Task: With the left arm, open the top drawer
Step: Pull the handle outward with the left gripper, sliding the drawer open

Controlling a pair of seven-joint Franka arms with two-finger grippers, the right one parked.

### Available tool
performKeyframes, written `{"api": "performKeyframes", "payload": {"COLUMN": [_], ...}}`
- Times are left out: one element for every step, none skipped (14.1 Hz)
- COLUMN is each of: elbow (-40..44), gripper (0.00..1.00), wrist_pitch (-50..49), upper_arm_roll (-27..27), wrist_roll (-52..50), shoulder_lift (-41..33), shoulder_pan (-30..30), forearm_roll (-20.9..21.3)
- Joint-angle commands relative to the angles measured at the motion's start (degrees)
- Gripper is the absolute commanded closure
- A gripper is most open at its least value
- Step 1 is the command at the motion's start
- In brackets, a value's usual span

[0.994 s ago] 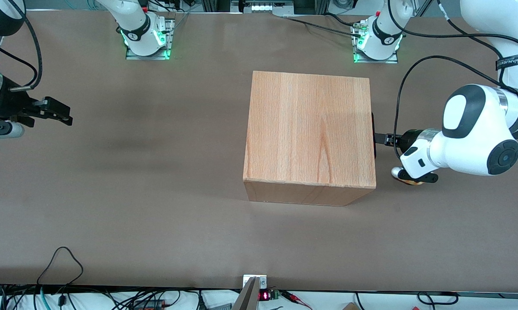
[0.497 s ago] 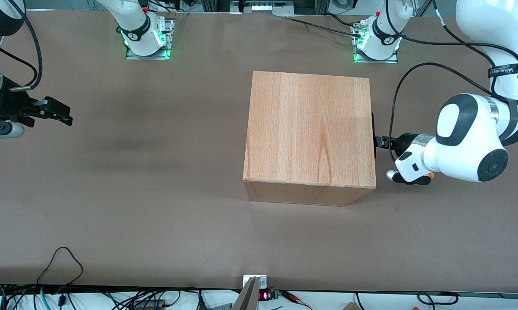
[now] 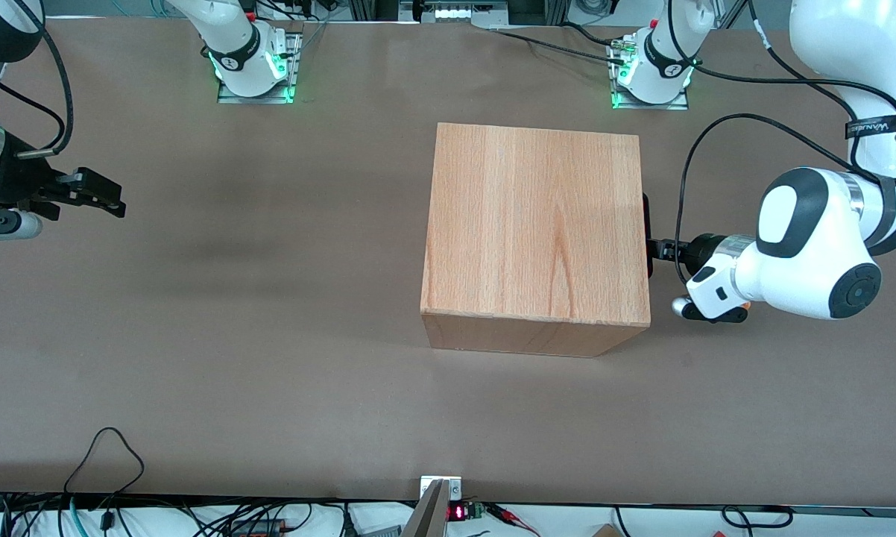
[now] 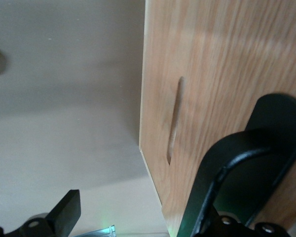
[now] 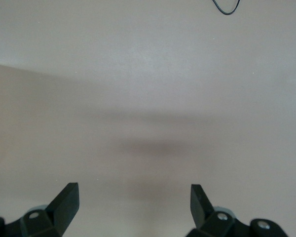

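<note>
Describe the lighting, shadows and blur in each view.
Front view: sharp, evenly lit; faint shadow bands cross the table; the gripper, open, sits at the cabinet's side facing the working arm. Left wrist view: the black handle is close and blurred; a shadow crosses the wood front.

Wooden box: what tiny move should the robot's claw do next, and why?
Probably shut the slim black claw on the long black bar handle. The claw looks open and is right at the handle, and the top drawer's pale-wood front sits flush with the big plain wooden box, so nothing is pulled out yet.
</note>
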Motion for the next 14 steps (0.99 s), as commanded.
{"api": "performKeyframes", "payload": {"elbow": [1.2,1.2,1.2,1.7,2.3,2.4,2.5,2.6,2.9,3.0,3.0,3.0,3.1,3.2], "gripper": [0.0,0.0,0.0,0.0,0.0,0.0,0.0,0.0,0.0,0.0,0.0,0.0,0.0,0.0], "wrist_pitch": [2.0,2.0,2.0,2.0,2.0,2.0,2.0,2.0,2.0,2.0,2.0,2.0,2.0,1.9], "upper_arm_roll": [0.7,0.7,0.7,0.7,0.7,0.8,0.7,0.7,0.8,0.9,1.0,1.0,1.0,1.0], "wrist_roll": [0.2,0.2,0.2,0.2,0.2,0.1,0.2,0.2,0.2,0.2,0.2,0.2,0.2,0.3], "shoulder_lift": [2.3,2.4,2.6,2.9,3.3,3.4,3.5,3.5,3.6,3.5,3.5,3.6,3.4,3.2], "shoulder_pan": [1.8,2.7,3.1,3.7,4.3,5.2,6.4,7.2,8.1,8.7,9.3,9.4,9.4,10.0], "forearm_roll": [0.7,0.7,0.7,0.7,0.7,0.7,0.7,0.7,0.7,0.7,3.0,6.3,7.9,8.0]}}
